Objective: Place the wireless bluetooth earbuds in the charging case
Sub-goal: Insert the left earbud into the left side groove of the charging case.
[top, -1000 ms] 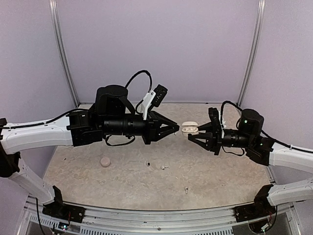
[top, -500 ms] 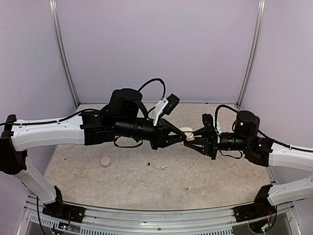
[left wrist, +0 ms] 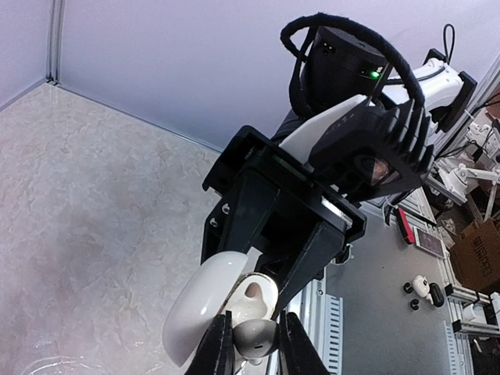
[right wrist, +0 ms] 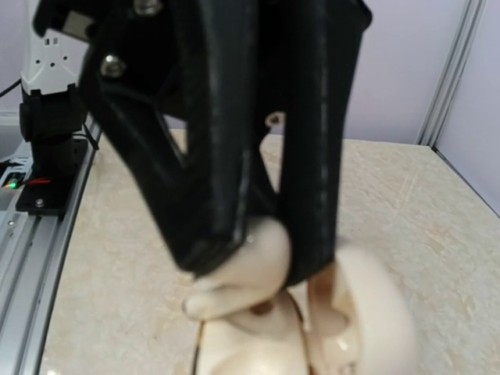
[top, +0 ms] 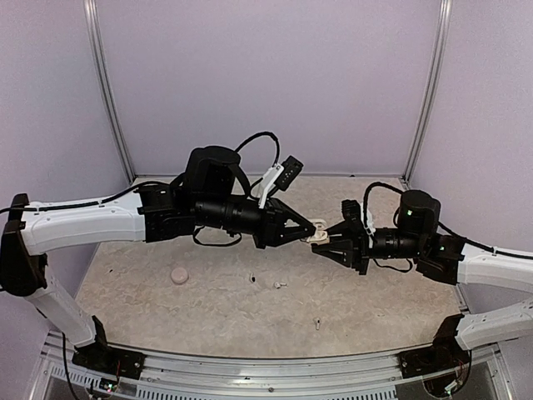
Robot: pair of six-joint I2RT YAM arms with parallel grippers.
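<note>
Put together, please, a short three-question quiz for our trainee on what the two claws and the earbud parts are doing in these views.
1. True or false: the open charging case rests on the table.
2. What does the left claw pinch? A) an earbud B) a coin C) nothing
3. In a few words: apart from the loose earbuds, what lies on the left part of the table?
Key: 1. False; the right claw holds it in the air. 2. A, right at the case's open mouth. 3. A closed round case.
</note>
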